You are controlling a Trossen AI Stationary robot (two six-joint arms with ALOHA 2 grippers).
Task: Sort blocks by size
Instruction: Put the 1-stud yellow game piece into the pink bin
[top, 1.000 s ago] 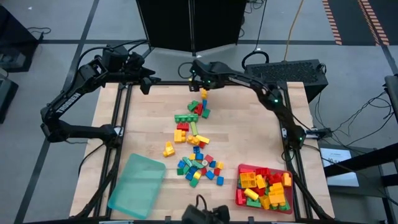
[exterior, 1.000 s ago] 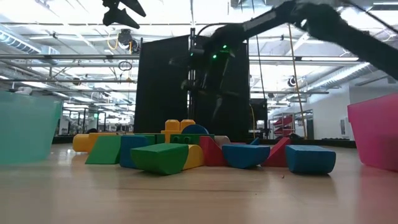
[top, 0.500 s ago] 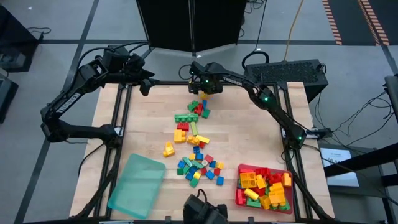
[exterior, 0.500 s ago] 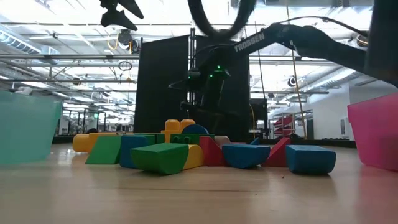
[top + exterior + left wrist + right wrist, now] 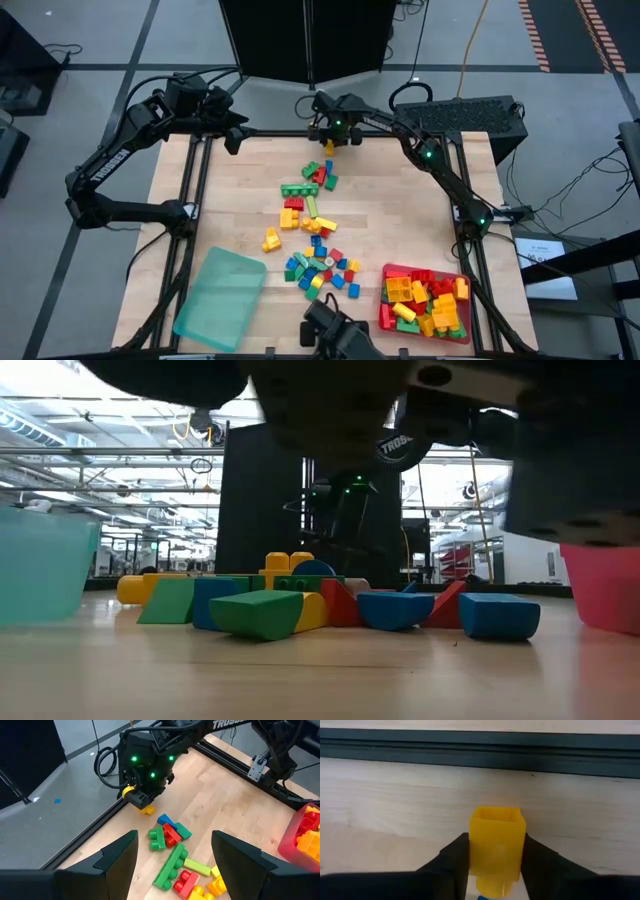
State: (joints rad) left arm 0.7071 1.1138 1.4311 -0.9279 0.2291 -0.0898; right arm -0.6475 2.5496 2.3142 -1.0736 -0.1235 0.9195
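reaching to the top centre of the high view, the right gripper point(image 5: 329, 146) has its fingers point(image 5: 451, 861) clamped on a small yellow block point(image 5: 497, 845) at the table's point(image 5: 400, 210) far edge. other blocks point(image 5: 312, 225) are scattered mid-table; more fill the red tray point(image 5: 386, 318) lower right. the left gripper point(image 5: 234, 132), upper left, hangs with fingers apart.

Right gripper point(image 5: 328, 146) clamped low; left gripper point(image 5: 234, 138) hangs agape.

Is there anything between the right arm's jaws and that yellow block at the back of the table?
Nothing visible. The right gripper already has its jaws on either side of the yellow block, pressed against it.
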